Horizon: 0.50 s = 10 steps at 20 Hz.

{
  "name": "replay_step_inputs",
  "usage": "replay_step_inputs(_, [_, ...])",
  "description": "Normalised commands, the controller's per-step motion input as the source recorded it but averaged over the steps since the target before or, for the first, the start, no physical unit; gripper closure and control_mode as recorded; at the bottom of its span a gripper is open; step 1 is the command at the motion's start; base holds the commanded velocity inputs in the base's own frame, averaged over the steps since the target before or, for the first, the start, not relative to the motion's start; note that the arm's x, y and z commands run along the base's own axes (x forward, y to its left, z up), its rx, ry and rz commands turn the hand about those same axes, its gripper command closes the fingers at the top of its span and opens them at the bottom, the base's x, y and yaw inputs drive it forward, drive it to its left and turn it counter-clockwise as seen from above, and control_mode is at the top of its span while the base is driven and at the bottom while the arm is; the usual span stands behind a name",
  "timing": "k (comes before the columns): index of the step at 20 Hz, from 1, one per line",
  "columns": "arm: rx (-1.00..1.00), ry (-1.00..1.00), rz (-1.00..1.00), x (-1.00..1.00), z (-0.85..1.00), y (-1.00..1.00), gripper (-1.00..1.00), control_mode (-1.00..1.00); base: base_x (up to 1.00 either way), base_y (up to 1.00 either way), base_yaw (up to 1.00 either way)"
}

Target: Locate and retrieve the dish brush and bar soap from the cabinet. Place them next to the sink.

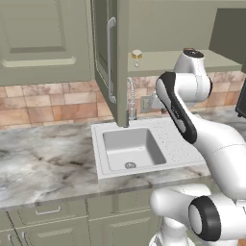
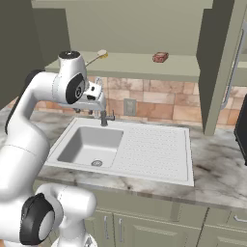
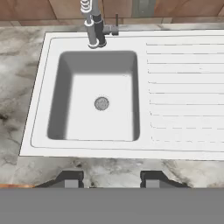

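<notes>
The olive-green cabinet stands open, its panelled door point(image 1: 111, 57) swung out with the silver bar handle showing. On its shelf point(image 2: 135, 65) lie the dish brush point(image 2: 96, 56), yellow-tan head to the right, and the reddish bar soap point(image 2: 160, 57) farther right. The brush head point(image 1: 137, 55) also shows above the faucet. Below is the white sink point(image 3: 39, 131) with round drain, dotted drainboard point(image 2: 154, 147) and chrome spring-neck faucet point(image 3: 94, 26). My gripper point(image 3: 111, 176) hangs open and empty over the sink's front rim, pointing down, near the height of the shelf.
Marble counter point(image 1: 43, 163) runs to both sides of the sink. A dark appliance point(image 2: 241, 135) stands at the right edge. The cabinet's second door point(image 2: 219, 62) juts out at the right. A wall outlet point(image 2: 129, 106) sits behind the faucet. Drawers point(image 1: 48, 211) lie under the counter.
</notes>
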Motion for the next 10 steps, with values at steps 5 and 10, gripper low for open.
replay_step_inputs(5, [0.0, -0.01, 0.0, -0.02, 0.0, 0.06, -1.0, -1.0, 0.0, 0.0, 0.0])
replay_step_inputs(10, [0.0, -0.16, -0.01, -0.11, 0.0, 0.09, -1.0, -1.0, 0.0, 0.0, 0.0])
